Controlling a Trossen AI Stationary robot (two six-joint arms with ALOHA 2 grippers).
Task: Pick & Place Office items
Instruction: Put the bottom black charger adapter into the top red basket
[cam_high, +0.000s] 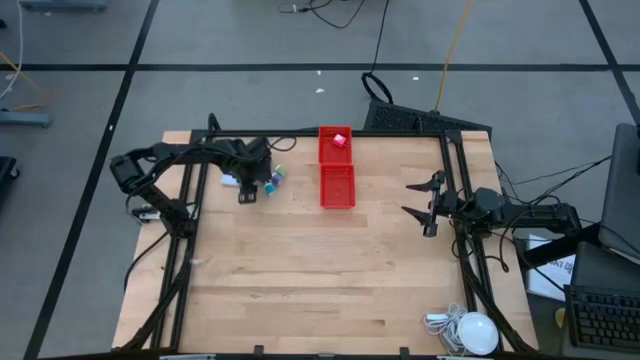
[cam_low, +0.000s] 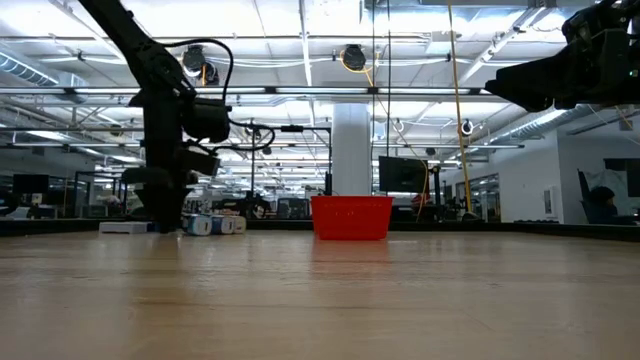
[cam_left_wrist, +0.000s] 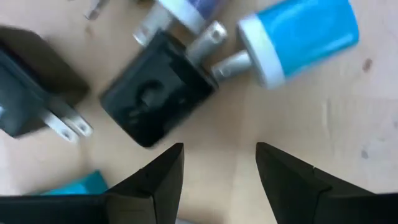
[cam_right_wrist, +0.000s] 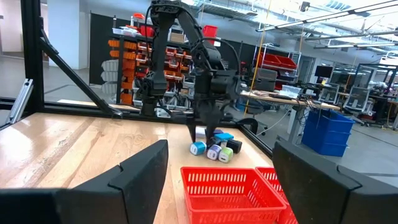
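Left claw (cam_high: 247, 190) is low over the bench (cam_high: 300, 270), at the cluster of plugs (cam_high: 272, 180) near the bench's far left, just left of the red tray (cam_high: 337, 185). In the left wrist view its fingers (cam_left_wrist: 155, 177) are spread with nothing between them; bare wood shows in the gap. Just beyond the tips lie a black plug (cam_left_wrist: 155, 93) with metal prongs, a light blue plug (cam_left_wrist: 298, 37) touching it, and a second black plug (cam_left_wrist: 31, 87) off to one side. A red piece (cam_high: 340, 140) sits in the tray's far compartment; the near compartment looks bare. Right claw (cam_high: 425, 207) hangs above the bench's right edge, spread wide, holding nothing. A white lamp (cam_high: 472, 332) rests at the near right corner.
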